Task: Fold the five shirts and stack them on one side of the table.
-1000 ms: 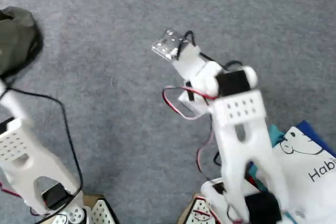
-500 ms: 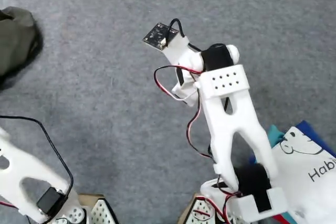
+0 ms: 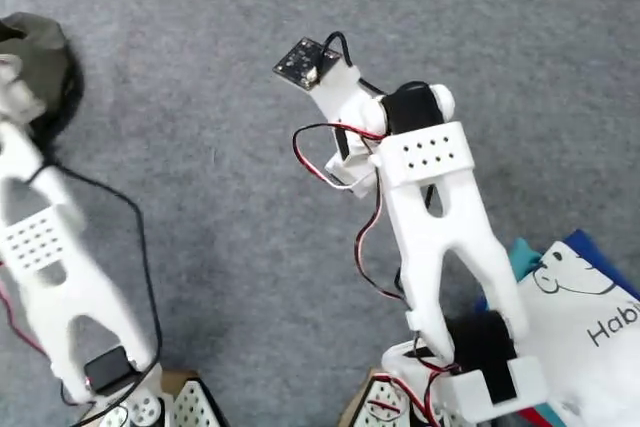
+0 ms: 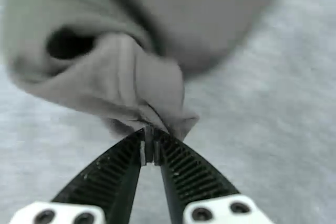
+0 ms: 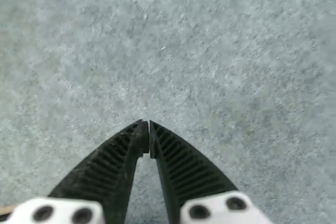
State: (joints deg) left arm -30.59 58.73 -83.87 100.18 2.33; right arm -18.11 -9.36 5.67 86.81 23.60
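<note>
A crumpled olive-grey shirt (image 3: 40,52) lies at the table's far left edge. My left arm (image 3: 40,237) stretches up to it. In the left wrist view my left gripper (image 4: 148,148) is shut at the near hem of the shirt (image 4: 142,82), and the cloth's creases run together into its tips. My right arm (image 3: 430,207) stands over the middle of the table. My right gripper (image 5: 148,140) is shut with nothing in it, well above bare grey cloth. A stack of folded shirts (image 3: 590,347), white on top with blue and teal under it, sits at the near right corner.
The grey table cover (image 3: 220,177) is flat between the two arms. A red and black cable (image 3: 365,232) hangs off the right arm. The arm bases (image 3: 180,407) stand at the near edge.
My left arm, drawn back half a second ago, has swung down to the olive shirt. My right arm swung left a second ago and has barely moved since.
</note>
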